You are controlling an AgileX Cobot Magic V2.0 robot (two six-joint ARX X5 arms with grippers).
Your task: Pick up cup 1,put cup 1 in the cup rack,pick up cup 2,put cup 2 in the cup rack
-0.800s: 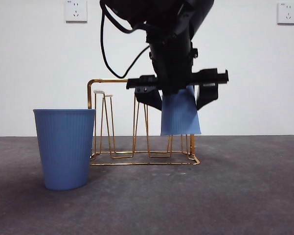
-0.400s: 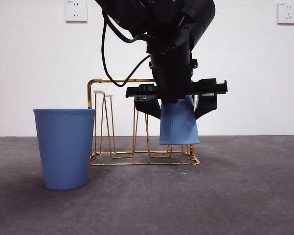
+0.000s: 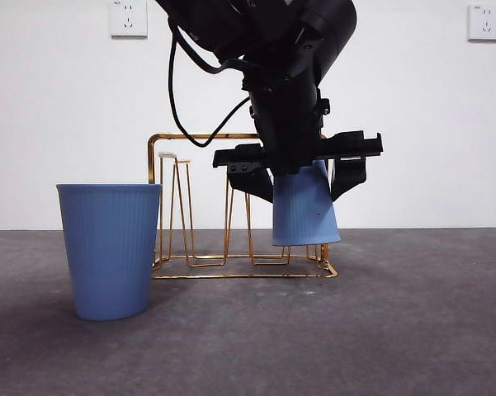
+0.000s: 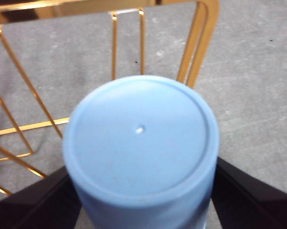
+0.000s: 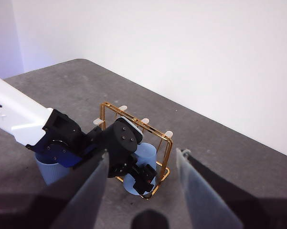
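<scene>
A blue ribbed cup [image 3: 305,210] hangs upside down at the right end of the gold wire cup rack [image 3: 194,136], with its rim just above the rack's base. My left gripper [image 3: 299,177] is shut on its sides. In the left wrist view the cup's flat bottom [image 4: 141,138] fills the middle between my black jaws, with the rack's gold wires [image 4: 198,43] behind it. A second blue cup [image 3: 109,247] stands upright on the table, left of the rack. My right gripper [image 5: 141,191] hovers high above the scene, open and holding nothing. The prongs under the held cup are hidden.
The grey table [image 3: 413,313] stretches in front of and to the right of the rack. A white wall with two sockets [image 3: 128,18] stands behind. The left arm's white link [image 5: 14,117] reaches over the upright cup [image 5: 50,171].
The left gripper has lowered the upside-down cup over the rack's right end, and the cup has shifted slightly. The upright cup and the rack have not moved.
</scene>
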